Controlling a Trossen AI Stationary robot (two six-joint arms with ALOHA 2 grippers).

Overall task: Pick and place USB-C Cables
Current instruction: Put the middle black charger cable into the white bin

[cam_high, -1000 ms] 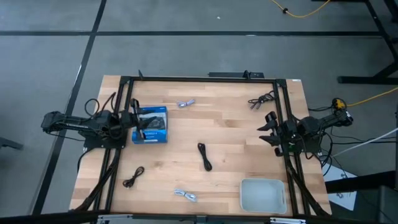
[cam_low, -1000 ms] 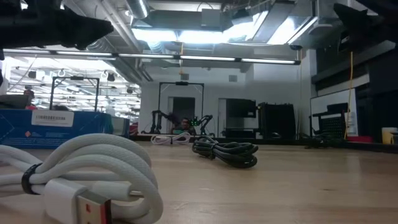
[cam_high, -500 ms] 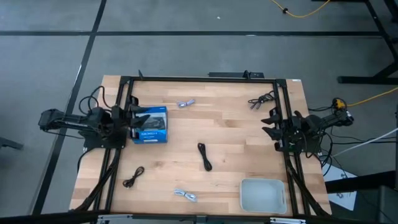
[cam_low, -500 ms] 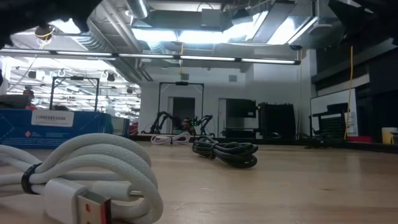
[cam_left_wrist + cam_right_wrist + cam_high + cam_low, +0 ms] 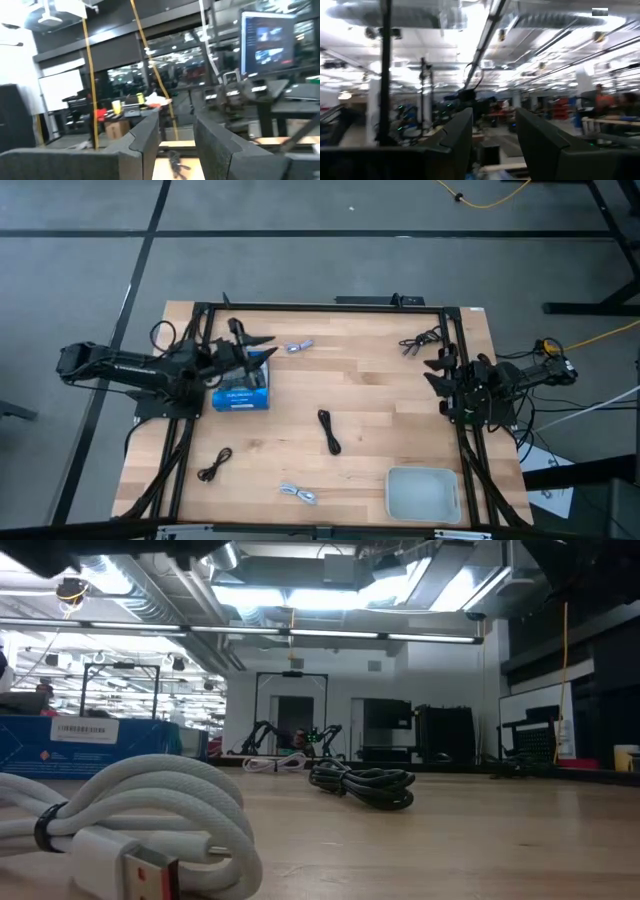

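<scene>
Left hand (image 5: pixel 252 343) spread, empty, above blue box (image 5: pixel 240 387); nearest USB-C cable (image 5: pixel 299 346), pale, just beyond on bench (image 5: pixel 370 390); lower squarely over the coil; right hand (image 5: pixel 436 375) spread, rising.

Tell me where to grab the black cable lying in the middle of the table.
Grip the black cable across its narrow bundled middle, coming straight down from above. It lies flat and elongated on the table with open wood around it, so fingers should straddle its short width.
</scene>
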